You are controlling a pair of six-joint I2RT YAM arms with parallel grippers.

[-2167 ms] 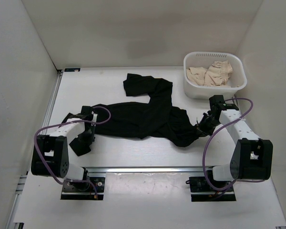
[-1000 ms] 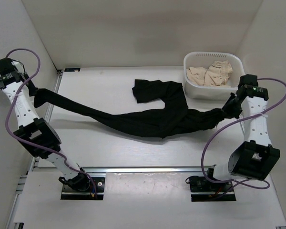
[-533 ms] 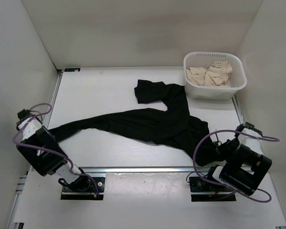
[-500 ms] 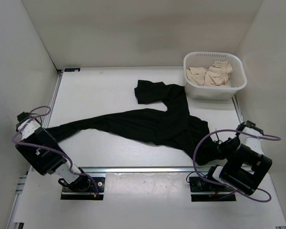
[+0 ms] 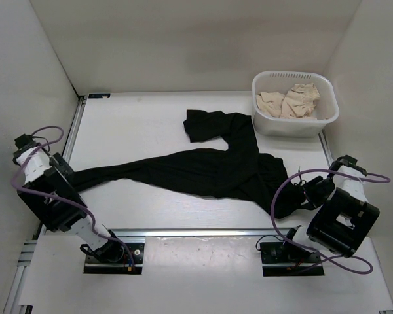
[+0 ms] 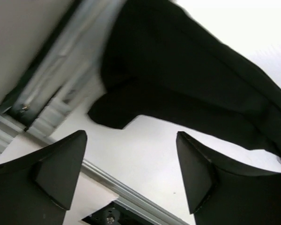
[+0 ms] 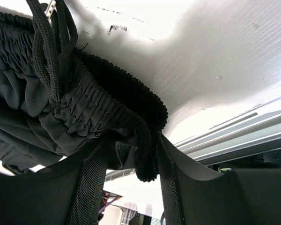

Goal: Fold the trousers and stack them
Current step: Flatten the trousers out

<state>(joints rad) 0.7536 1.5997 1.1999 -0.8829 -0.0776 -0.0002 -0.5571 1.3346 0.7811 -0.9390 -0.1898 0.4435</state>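
The black trousers lie stretched across the table, one leg running left, the other bent up toward the back. My left gripper stands wide open at the table's left edge with nothing between its fingers. The leg's end lies just ahead of it. My right gripper sits at the near right with its jaws apart. The elastic waistband, its drawstring off to the left, hangs loosely between the fingers, resting against the right one.
A white basket with beige cloths stands at the back right, close to the trousers' upper leg. White walls close in on both sides. A metal rail runs along the near edge, another along the left.
Both arms came down from a raised, stretched hold and laid the trousers on the table. Both grippers opened; the left let go of the leg's end.
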